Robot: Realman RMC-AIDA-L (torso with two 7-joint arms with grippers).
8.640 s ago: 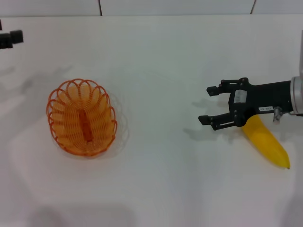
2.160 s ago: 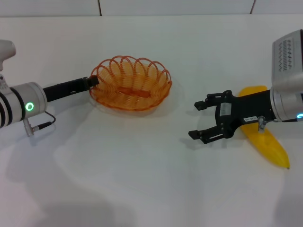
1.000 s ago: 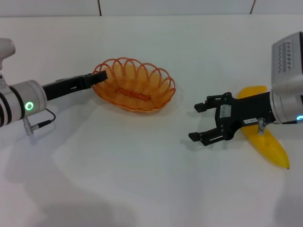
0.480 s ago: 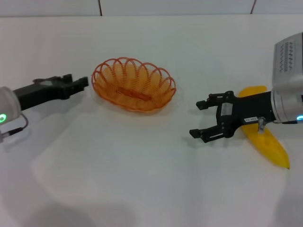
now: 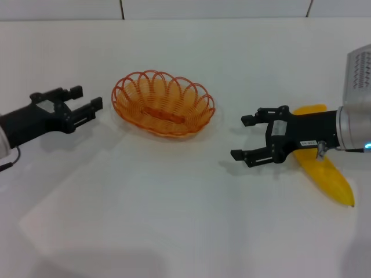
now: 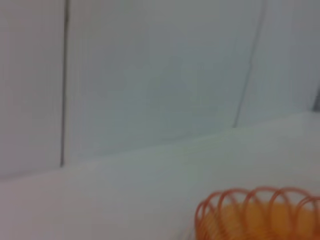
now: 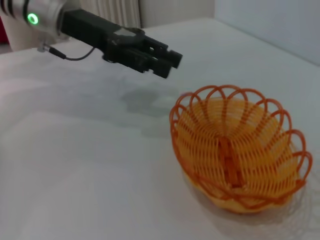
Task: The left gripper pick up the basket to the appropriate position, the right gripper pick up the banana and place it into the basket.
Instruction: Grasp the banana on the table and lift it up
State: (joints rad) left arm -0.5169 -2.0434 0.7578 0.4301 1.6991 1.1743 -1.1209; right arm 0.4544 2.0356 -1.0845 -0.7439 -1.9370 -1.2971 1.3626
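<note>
The orange wire basket (image 5: 163,103) stands empty on the white table, left of centre. It also shows in the right wrist view (image 7: 239,147) and partly in the left wrist view (image 6: 260,214). My left gripper (image 5: 83,99) is open and empty, a short way left of the basket and apart from it; the right wrist view shows it too (image 7: 165,62). The yellow banana (image 5: 324,166) lies on the table at the right. My right gripper (image 5: 247,138) is open and empty, its arm reaching over the banana, its fingertips pointing toward the basket.
The white table (image 5: 174,208) spreads around everything. A white tiled wall (image 5: 174,7) runs along the table's far edge. The grey ribbed wrist block (image 5: 359,81) of the right arm sits at the right edge.
My left gripper has let go of the basket's rim, opened and drawn back to the left. The basket stays where it was set. The right gripper has barely moved.
</note>
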